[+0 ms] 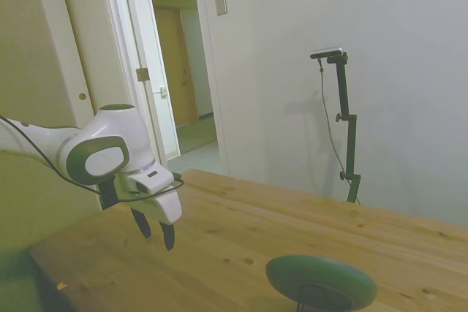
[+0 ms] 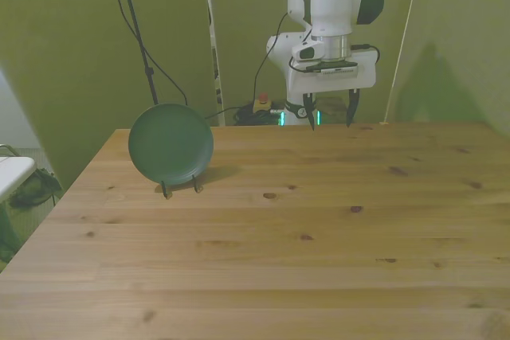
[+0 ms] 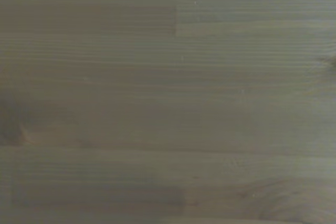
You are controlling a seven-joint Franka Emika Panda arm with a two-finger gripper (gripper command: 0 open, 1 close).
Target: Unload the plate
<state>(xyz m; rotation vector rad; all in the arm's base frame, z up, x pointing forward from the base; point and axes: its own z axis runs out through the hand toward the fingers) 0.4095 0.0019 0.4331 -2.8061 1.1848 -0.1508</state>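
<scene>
1. Bench [image 2: 319, 260]: the wooden surface fills the foreground of the front view. The boards show several dark knots. The wrist view shows only a close, blurred patch of this wood grain [image 3: 168, 108].
2. Plate [image 2: 170, 143]: a round, dark grey-green plate standing nearly upright on its edge, its face turned toward the front camera. It sits toward the front view's left, about midway across the bench depth.
3. Wire rack [image 2: 180, 189]: a small black rack holds the plate at its lower rim. Two short feet rest on the bench just below the plate. In the side view the plate [image 1: 320, 281] appears as a broad, tilted oval, with the thin black wire of the rack [image 1: 316, 297] visible at its base.
4. Gripper [image 2: 329, 119]: located beyond the plate, near the far edge of the bench and to the front view's right of the plate. It points straight down and hangs above the wood without touching it. The jaws are spread, with a clear gap between the two dark fingers [image 2: 309, 117], and nothing is held between them. The gripper is well apart from the plate.
5. In the side view the gripper [image 1: 156, 231] hangs above the bench on the white arm [image 1: 95, 153].
6. Background: a plain wall [image 1: 351, 49] and an open doorway [image 1: 179, 71] stand behind the bench in the side view.
</scene>
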